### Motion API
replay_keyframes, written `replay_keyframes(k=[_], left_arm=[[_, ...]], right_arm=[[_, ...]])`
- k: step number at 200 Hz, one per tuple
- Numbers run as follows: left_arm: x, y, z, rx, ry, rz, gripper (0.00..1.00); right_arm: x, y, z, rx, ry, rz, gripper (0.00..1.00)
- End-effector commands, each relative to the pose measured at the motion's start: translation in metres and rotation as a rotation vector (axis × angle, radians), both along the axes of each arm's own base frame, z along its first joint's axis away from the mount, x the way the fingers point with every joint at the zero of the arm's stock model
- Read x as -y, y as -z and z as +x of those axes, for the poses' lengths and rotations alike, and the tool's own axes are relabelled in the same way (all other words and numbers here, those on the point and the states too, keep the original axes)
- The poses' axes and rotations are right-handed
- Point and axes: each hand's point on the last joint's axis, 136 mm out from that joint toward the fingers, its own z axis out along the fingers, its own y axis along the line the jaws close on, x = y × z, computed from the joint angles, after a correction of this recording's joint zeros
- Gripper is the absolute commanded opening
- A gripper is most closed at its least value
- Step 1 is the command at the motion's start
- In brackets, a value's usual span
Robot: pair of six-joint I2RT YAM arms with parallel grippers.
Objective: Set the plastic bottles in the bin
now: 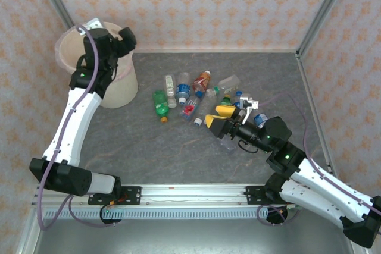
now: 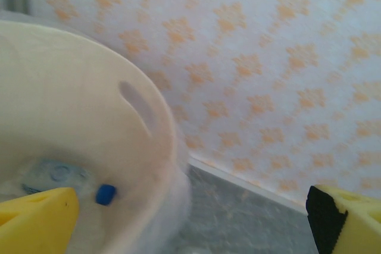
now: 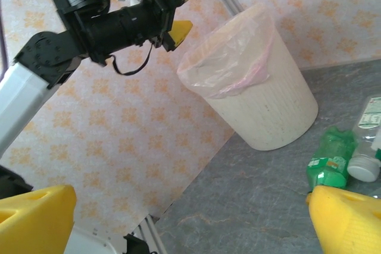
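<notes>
Bin [image 1: 122,90]: tall, round, cream, pinkish liner over rim; far-left corner of tabletop [image 1: 178,153]. Left claw [image 3: 186,5] spread above bin mouth. Clear blue-capped bottle [image 2: 59,175] lies inside bin. Loose bottles [image 1: 190,96], clear, green, orange, clustered mid-tabletop. Right claw [image 1: 219,117] spread, just beside cluster.

Bare table [image 1: 119,141] between bin [image 1: 122,90] and bottles [image 1: 183,91]; left arm [image 1: 80,108] — over bin's mouth

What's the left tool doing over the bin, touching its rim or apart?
Apart. In the right wrist view wallpaper shows between the left tool and the rim of the bin.
</notes>
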Motion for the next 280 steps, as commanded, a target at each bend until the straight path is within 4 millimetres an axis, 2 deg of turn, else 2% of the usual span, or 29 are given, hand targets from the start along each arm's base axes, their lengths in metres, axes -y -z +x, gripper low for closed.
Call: replay_keyframes(k=[1, 39, 93, 129, 154, 176, 236, 280], left_arm=[[0.034, -0.004, -0.009, 0.039, 0.073, -0.023, 0.99], [0.09, 0.023, -0.026, 0.017, 0.202, -0.024, 0.99], [0.143, 0.08, -0.045, -0.036, 0.335, -0.058, 0.99], [0.165, 0.108, -0.054, -0.053, 0.386, -0.094, 0.99], [0.169, 0.126, -0.057, -0.063, 0.403, -0.112, 0.99], [0.168, 0.138, -0.058, -0.086, 0.398, -0.102, 0.99], [0.17, 0.149, -0.061, -0.089, 0.414, -0.108, 0.99], [0.17, 0.148, -0.064, -0.088, 0.425, -0.112, 0.99]], right_arm=[[0.009, 0.008, 0.011, -0.033, 0.088, -0.017, 1.0], [0.024, 0.04, 0.028, -0.106, 0.224, -0.112, 1.0], [0.041, 0.115, 0.04, -0.234, 0.343, -0.306, 1.0], [0.051, 0.167, 0.037, -0.319, 0.37, -0.412, 1.0], [0.059, 0.201, 0.032, -0.376, 0.383, -0.493, 1.0], [0.062, 0.221, 0.027, -0.416, 0.375, -0.528, 1.0], [0.056, 0.254, 0.024, -0.473, 0.336, -0.587, 0.95], [0.055, 0.27, 0.027, -0.496, 0.335, -0.658, 0.91]])
